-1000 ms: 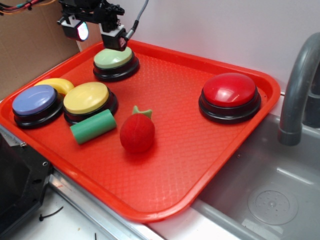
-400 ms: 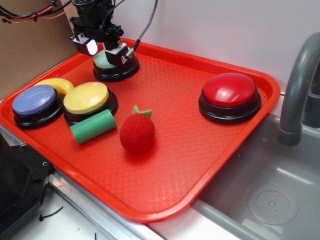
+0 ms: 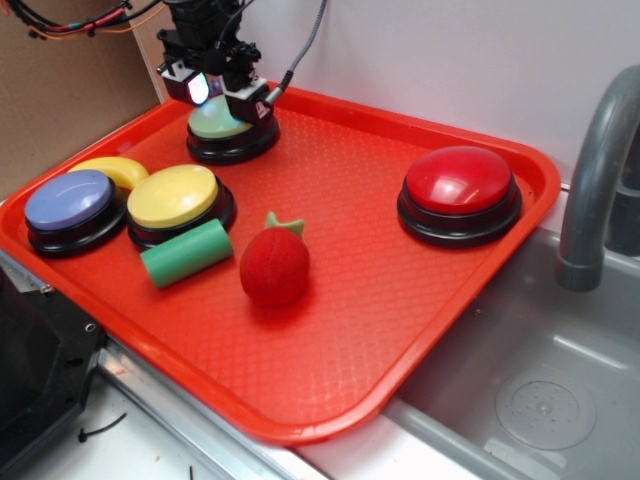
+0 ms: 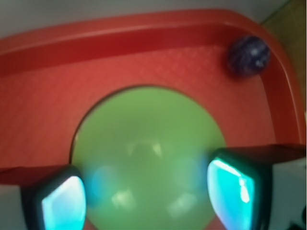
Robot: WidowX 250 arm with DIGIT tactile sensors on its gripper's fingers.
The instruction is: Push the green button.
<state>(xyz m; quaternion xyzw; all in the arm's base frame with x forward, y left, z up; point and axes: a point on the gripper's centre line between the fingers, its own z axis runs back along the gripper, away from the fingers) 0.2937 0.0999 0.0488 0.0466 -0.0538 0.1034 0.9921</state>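
At the far left corner of the red tray (image 3: pixel 420 330) you have the green button (image 3: pixel 212 120), with the hand (image 3: pixel 226 95) directly over its dome. From the wrist camera your two fingers (image 4: pixel 235 191) stand spread apart, one at each lower side of the button (image 4: pixel 146 158), nothing pinched between them; whether they touch the dome you cannot tell. A small dark ball (image 4: pixel 248 55) lies in the tray's corner beyond. Nearer you sit the yellow button (image 3: pixel 172 196), the blue button (image 3: pixel 68 200), a green cylinder (image 3: pixel 186 252) and a red plush fruit (image 3: pixel 274 265). The red button (image 3: pixel 459 180) sits well apart, toward the grey tap (image 3: pixel 598 170). No readable writing shows anywhere.
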